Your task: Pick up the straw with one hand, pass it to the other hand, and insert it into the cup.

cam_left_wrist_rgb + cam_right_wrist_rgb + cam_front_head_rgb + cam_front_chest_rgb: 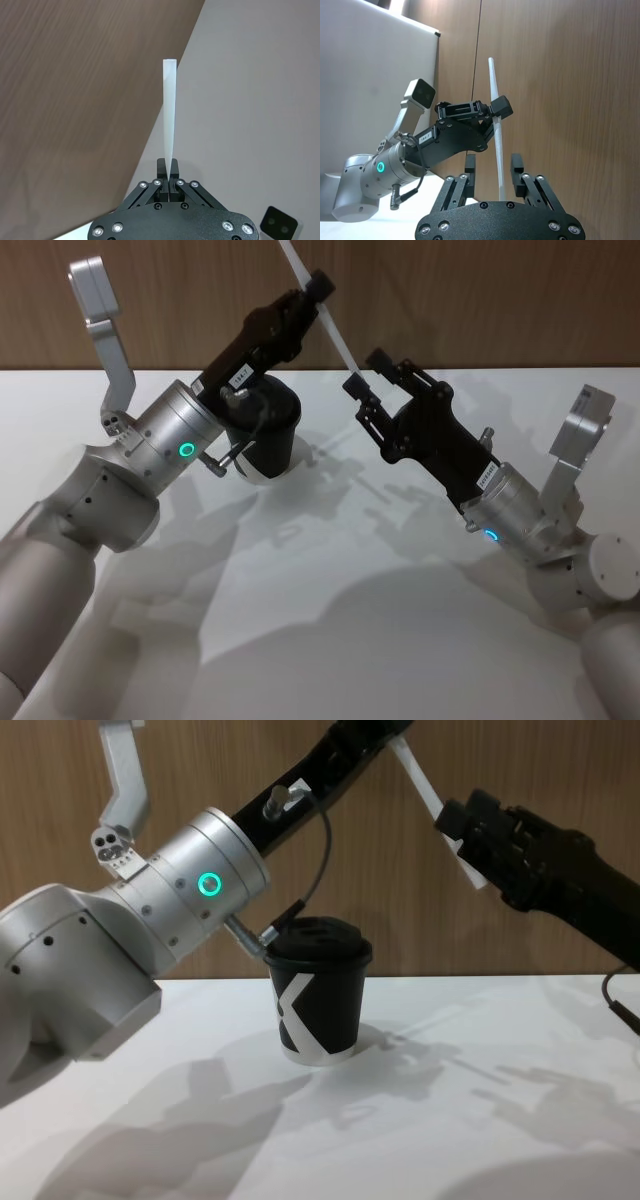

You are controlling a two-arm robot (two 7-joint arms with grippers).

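The straw [335,335] is held up in the air, slanting down toward the right. My left gripper [318,290] is shut on it near its middle, and the left wrist view shows the straw [169,115] sticking out of the pinched left gripper [169,169]. My right gripper [493,167] is open, its two fingers standing on either side of the straw's [493,90] lower end without touching it. The black cup [318,1000] with its lid stands on the table under the left arm. From the head view the cup [275,415] is partly hidden by that arm.
A white table [330,570] spreads out in front of the cup, bare apart from shadows. A wooden wall [480,300] rises directly behind it. Both silver forearms reach in from the lower corners, and a thin dark cable [318,870] hangs near the cup's lid.
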